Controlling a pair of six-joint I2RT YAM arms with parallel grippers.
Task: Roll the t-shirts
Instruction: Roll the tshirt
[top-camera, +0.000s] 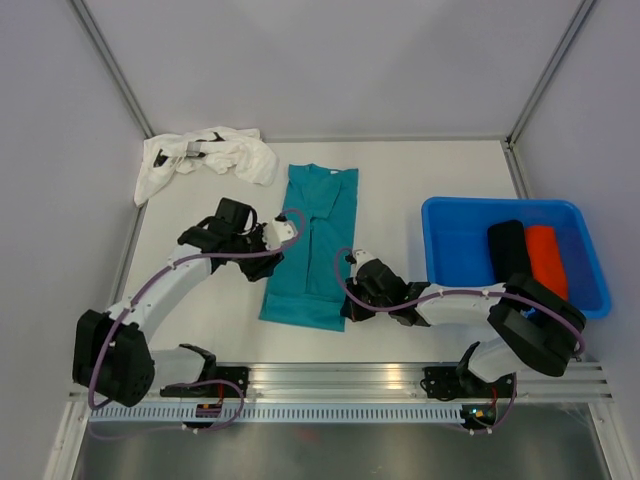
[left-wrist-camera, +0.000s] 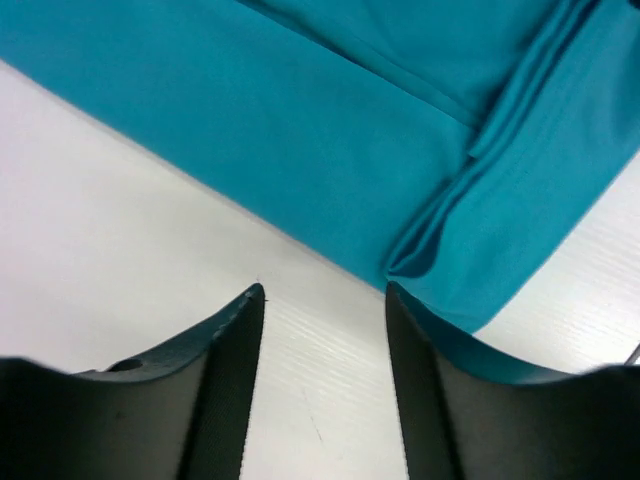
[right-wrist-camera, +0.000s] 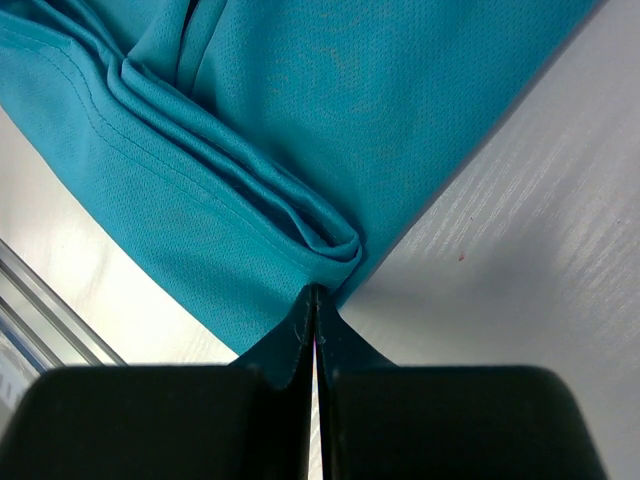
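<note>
- The teal shirt lies in the middle of the table. It is folded into a long strip and is not rolled yet.
- Your left gripper is at the shirt's left edge. Its fingers are partly open. Only bare table shows between them, so it holds nothing. One finger sits just beside a folded edge of the cloth.
- Your right gripper is at the shirt's near right corner. Its fingers are pressed tight together. The tips touch a bunched fold of the shirt. You cannot tell if any cloth is pinched.
- The white shirt lies in a messy heap at the far left corner.
- The black shirt and the orange-red shirt are rolled up. They lie side by side in the tub on the right.
</note>
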